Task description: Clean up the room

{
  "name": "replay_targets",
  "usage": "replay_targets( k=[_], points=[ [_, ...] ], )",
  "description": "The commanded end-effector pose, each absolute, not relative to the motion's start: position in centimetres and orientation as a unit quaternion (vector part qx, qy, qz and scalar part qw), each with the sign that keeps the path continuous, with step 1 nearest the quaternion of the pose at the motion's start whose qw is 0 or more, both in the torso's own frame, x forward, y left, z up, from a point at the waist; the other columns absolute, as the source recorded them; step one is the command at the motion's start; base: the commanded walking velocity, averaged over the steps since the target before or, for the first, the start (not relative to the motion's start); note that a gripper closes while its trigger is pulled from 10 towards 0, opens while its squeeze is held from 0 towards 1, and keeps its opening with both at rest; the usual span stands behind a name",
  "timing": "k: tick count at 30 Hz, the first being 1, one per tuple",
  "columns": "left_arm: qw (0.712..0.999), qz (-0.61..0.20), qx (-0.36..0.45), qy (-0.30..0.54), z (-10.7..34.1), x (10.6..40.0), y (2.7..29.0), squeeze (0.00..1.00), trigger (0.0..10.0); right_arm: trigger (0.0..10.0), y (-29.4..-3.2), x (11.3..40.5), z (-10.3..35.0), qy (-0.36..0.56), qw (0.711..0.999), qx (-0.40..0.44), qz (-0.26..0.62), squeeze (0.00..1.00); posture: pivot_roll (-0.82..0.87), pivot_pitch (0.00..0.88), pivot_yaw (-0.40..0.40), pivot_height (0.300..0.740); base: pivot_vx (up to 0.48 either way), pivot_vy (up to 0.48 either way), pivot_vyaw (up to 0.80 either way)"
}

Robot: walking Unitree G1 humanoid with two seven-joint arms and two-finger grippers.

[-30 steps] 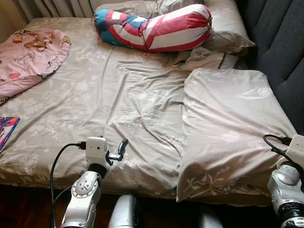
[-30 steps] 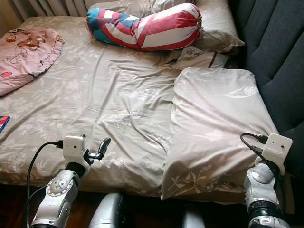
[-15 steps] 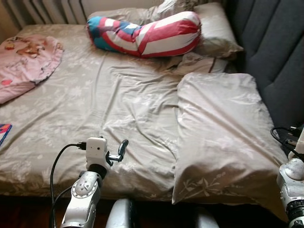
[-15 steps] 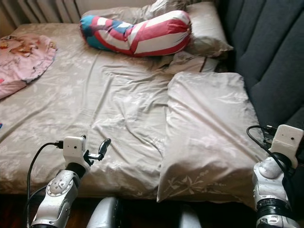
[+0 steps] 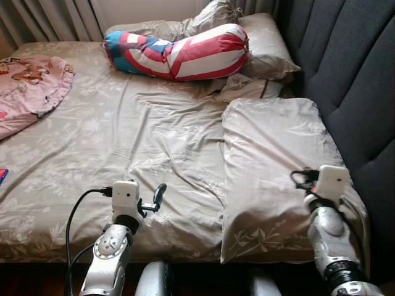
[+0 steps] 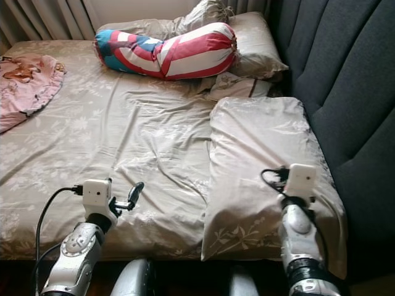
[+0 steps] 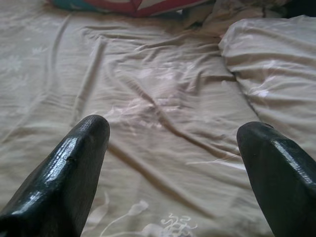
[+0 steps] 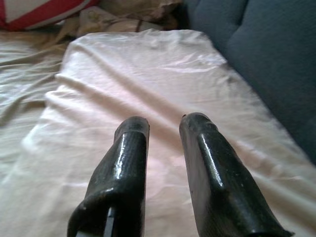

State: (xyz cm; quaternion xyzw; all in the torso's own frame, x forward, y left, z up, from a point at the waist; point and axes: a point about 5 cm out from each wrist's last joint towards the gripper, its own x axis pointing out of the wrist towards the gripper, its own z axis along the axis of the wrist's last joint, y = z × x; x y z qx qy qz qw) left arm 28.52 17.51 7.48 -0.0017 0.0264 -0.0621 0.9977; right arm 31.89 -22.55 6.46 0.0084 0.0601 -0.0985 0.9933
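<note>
- Left gripper (image 7: 173, 163): fingers spread wide, empty, above the wrinkled sheet (image 5: 142, 135) at the bed's near edge.
- Right gripper (image 8: 165, 148): fingers nearly closed, empty, over the grey pillow (image 5: 271, 160).
- Headboard (image 5: 352, 80): dark, padded, right of the pillow.
- Far side: striped bolster (image 5: 179, 52), pink blanket (image 5: 28, 86), curtains (image 5: 49, 18).

No readable text, labels, brands or numbers anywhere. Pink blanket (image 5: 28, 86) at far left of bed carries cartoon prints, no legible lettering. Striped bolster (image 5: 176, 52) at far side shows red, white and blue pattern only. Printed item (image 5: 2, 176) at left edge too cropped to read.
</note>
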Motion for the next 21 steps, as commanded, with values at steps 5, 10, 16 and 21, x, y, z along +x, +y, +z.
replay_targets(
  k=[5,10,16,21],
  points=[
    [0.998,-0.041,-0.011,0.037,6.7,28.5,18.1,0.00,10.0,10.0,-21.7,30.6,4.7,0.078,0.994,0.041,-0.059,0.00,-0.07,0.068,-0.010,0.642,0.000,0.000,0.00],
    [0.998,-0.035,-0.016,0.040,6.5,28.4,18.2,0.00,10.0,10.0,-21.5,30.0,3.7,0.100,0.993,0.042,-0.051,0.00,-0.07,0.065,-0.014,0.677,0.000,0.000,0.00],
    [0.997,-0.027,-0.024,0.067,5.2,28.2,18.5,0.00,10.0,10.0,-21.0,29.1,2.0,0.136,0.988,0.051,-0.047,0.00,-0.07,0.052,-0.013,0.712,0.000,0.000,0.00],
    [0.992,-0.027,-0.024,0.120,2.8,27.9,18.6,0.00,10.0,10.0,-20.3,27.6,-0.3,0.188,0.980,0.055,-0.042,0.00,-0.06,0.034,-0.013,0.740,0.000,0.000,0.00]
  ],
)
